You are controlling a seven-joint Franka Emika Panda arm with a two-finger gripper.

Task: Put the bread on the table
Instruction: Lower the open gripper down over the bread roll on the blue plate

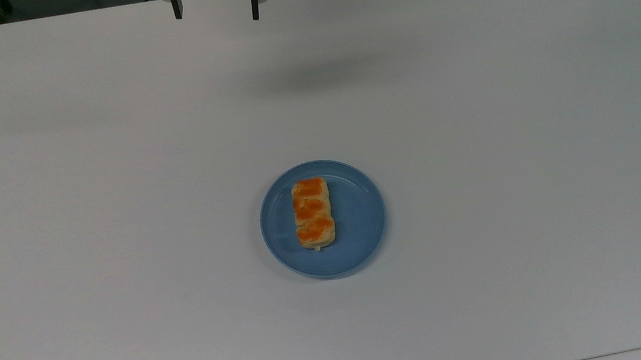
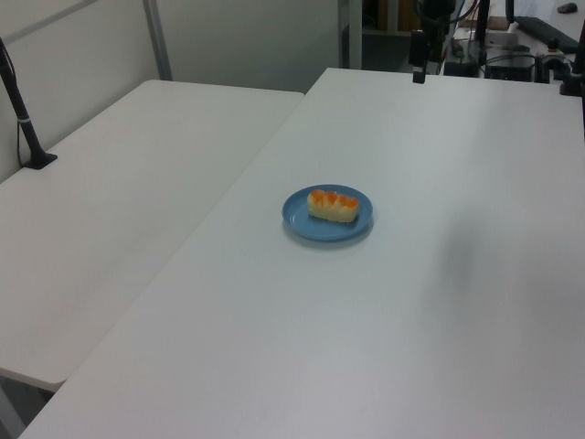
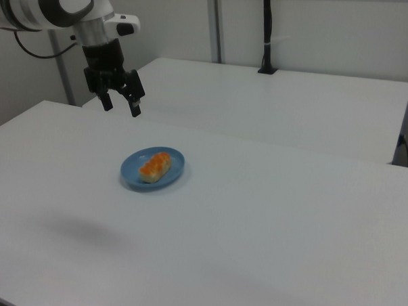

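Well below the fingers (image 3: 121, 107) and apart from them, the bread (image 1: 313, 212) lies flat on a round blue plate (image 1: 363, 224) in the middle of the white tabletop (image 1: 504, 118). Its glazed bumps face up and its long axis runs toward the far edge in the top view, so its long sides are the narrow span a two-finger grasp would need. The fingers are spread wide with nothing between them, hanging high in the air with their tips pointing down. In the top view they show at the upper edge, with their shadow on the tabletop between them and the plate.

The bread sits a little to the top view's left of the plate's centre, with bare plate around it on every side, so there should be room for the tips to come down along its flanks. The plate's raised rim is likely why the loaf must be lifted out rather than pushed off.

The task looks to be at its start: the bread is untouched. There is plenty of bare tabletop around the plate to set it on.
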